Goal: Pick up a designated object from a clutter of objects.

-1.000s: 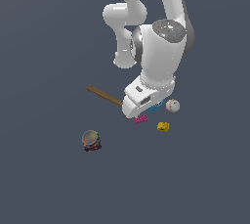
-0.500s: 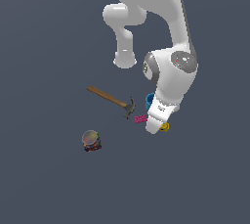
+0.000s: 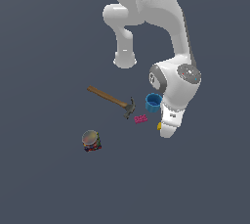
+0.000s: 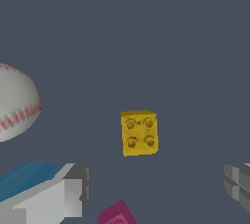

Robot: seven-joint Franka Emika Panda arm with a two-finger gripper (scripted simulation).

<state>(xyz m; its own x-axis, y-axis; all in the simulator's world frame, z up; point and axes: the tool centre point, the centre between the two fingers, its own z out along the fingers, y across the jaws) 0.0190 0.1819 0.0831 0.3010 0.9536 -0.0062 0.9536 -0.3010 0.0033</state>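
the gripper (image 4: 154, 189), fingers spread wide, is hovering over the yellow block (image 4: 139, 132) and should centre squarely before descending, avoiding the pink brick (image 4: 116, 214) nearby.

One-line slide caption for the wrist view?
Open gripper poised over the yellow studded block, with the baseball, blue cup and pink brick nearby.

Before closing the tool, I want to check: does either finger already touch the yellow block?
Apart. The wrist view shows bare floor between the yellow block and each finger of the tool.

flat even light — sharp, shadowless
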